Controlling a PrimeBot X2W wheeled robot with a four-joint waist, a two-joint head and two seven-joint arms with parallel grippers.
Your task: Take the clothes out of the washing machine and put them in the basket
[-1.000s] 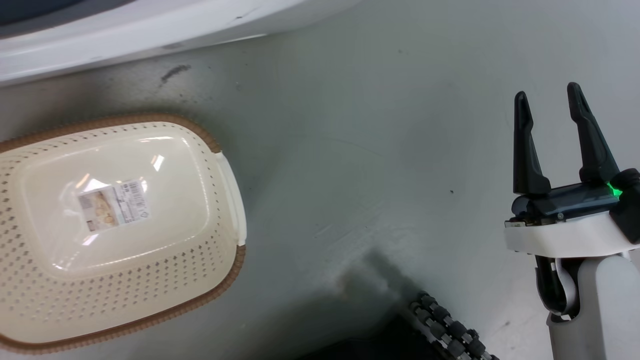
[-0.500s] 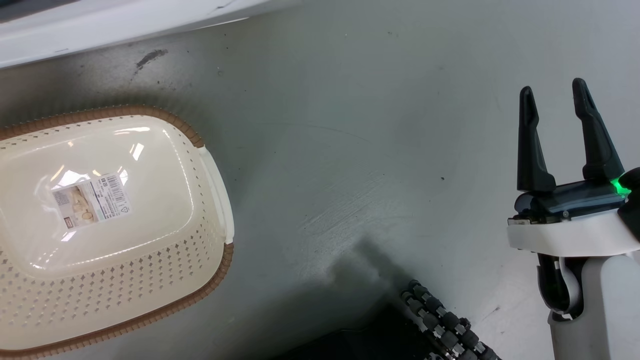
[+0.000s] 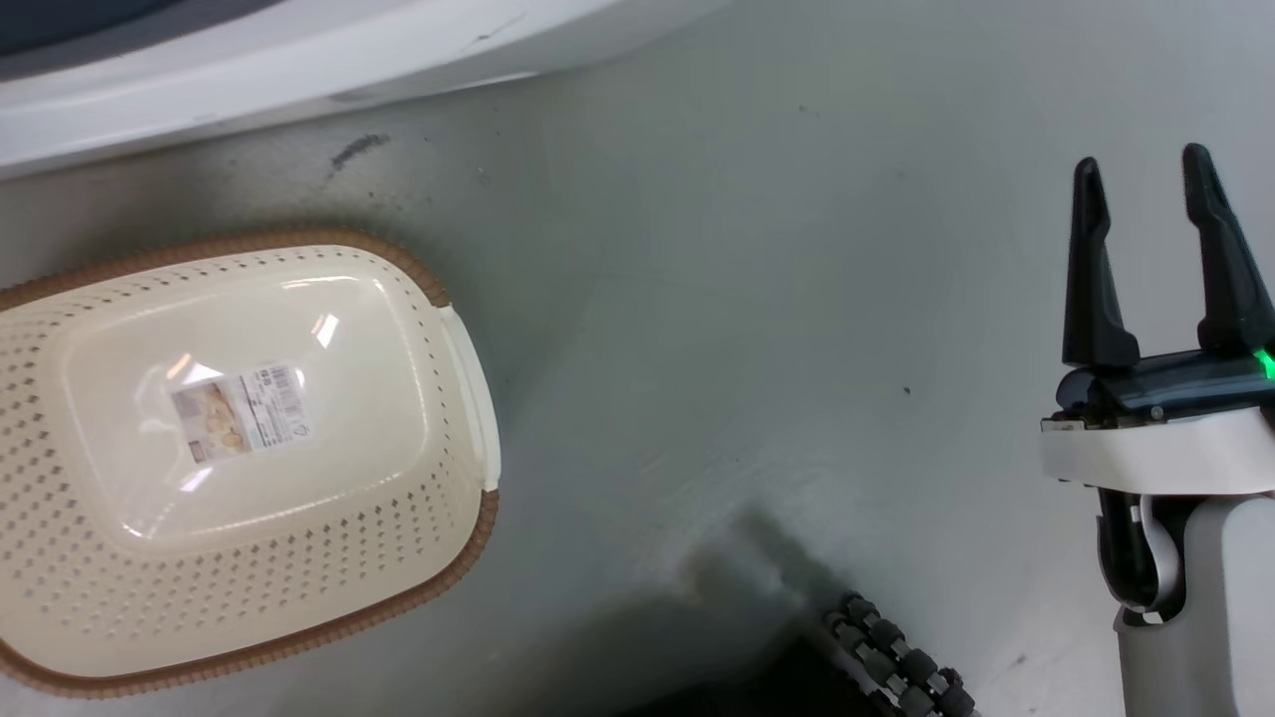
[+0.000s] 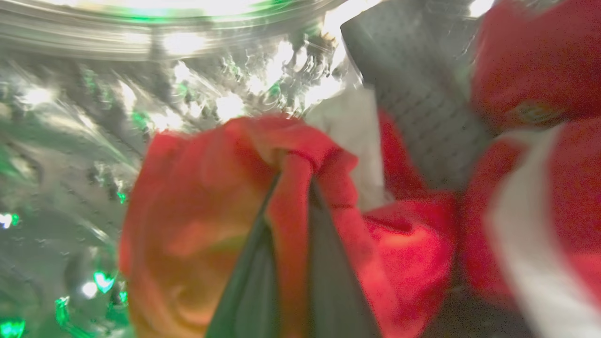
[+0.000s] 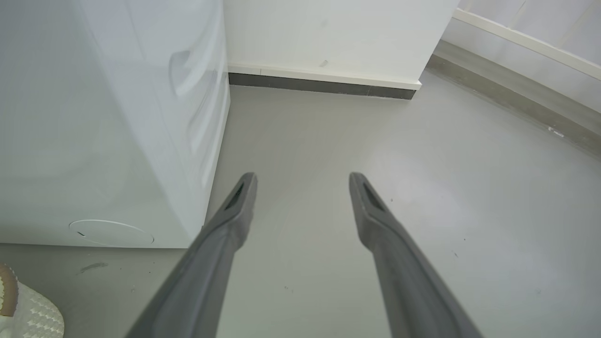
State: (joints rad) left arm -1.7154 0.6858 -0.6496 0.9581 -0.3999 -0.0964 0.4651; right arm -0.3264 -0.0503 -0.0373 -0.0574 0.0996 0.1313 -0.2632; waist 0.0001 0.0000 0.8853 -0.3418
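Observation:
Inside the washing machine's shiny steel drum (image 4: 70, 141), my left gripper (image 4: 294, 178) is shut on a fold of a red garment (image 4: 202, 202) of the clothes. A second red garment (image 4: 535, 70) with a white stripe lies to its right. The cream basket (image 3: 398, 538) with a brown rim stands on the floor at the left of the head view, holding nothing but a label sticker; its corner (image 5: 28, 312) shows in the right wrist view. The washing machine's white base (image 3: 249, 70) runs behind it. My right gripper (image 3: 1141, 159) hangs open over bare floor, right of the machine's side (image 5: 94, 117).
The rollers of my base (image 3: 896, 667) sit at the bottom of the head view. A dark smudge (image 3: 354, 149) marks the grey floor near the machine. A white wall with dark skirting (image 5: 324, 84) stands beyond the right gripper (image 5: 303, 177).
The head camera swayed, so the whole picture shifted and came back. The right gripper sits slightly further right and higher in the picture, still open. The basket has not moved.

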